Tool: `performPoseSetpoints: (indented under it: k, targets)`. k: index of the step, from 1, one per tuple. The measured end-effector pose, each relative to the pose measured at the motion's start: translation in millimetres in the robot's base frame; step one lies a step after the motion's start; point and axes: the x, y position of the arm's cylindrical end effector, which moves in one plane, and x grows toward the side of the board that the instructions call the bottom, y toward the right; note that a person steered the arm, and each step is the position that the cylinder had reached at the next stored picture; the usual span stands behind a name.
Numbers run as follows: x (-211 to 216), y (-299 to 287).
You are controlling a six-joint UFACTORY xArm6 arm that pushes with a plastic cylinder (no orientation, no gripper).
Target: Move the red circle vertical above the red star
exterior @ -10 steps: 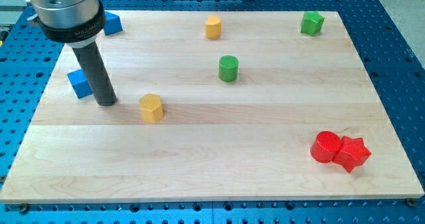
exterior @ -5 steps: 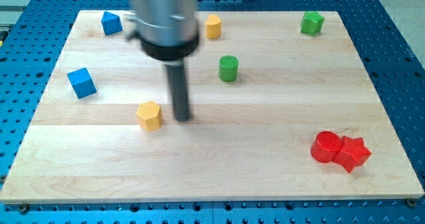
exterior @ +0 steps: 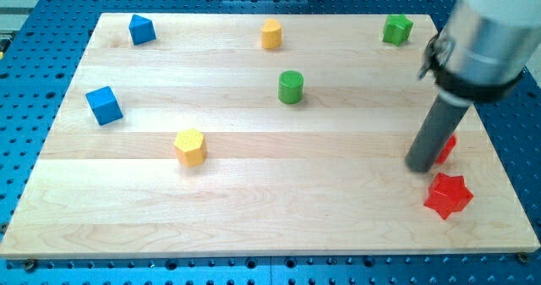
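Note:
The red star [exterior: 447, 194] lies near the board's lower right corner. The red circle [exterior: 445, 148] sits just above it toward the view's top, mostly hidden behind my rod, with only its right edge showing. My tip [exterior: 420, 167] rests on the board touching the circle's left side, up and left of the star. The circle and the star stand slightly apart.
A green cylinder [exterior: 291, 87] stands mid-board, a green block [exterior: 396, 29] at the top right, a yellow block [exterior: 270, 33] at top centre, a yellow hexagon [exterior: 191, 146] left of centre, and two blue blocks [exterior: 141, 30] [exterior: 104, 105] at the left.
My rod swept from the board's left side across to the right. The red circle moved from the star's left to above it, and the star stayed where it was.

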Motion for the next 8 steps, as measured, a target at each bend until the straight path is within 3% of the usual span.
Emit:
performPoseSetpoints:
  k: [1, 2, 3, 4, 5, 6, 8]
  targets:
    - [-17, 13]
    - [26, 24]
    - [-7, 67]
    - [-61, 56]
    - [-58, 73]
    - [-19, 70]
    - [-37, 32]
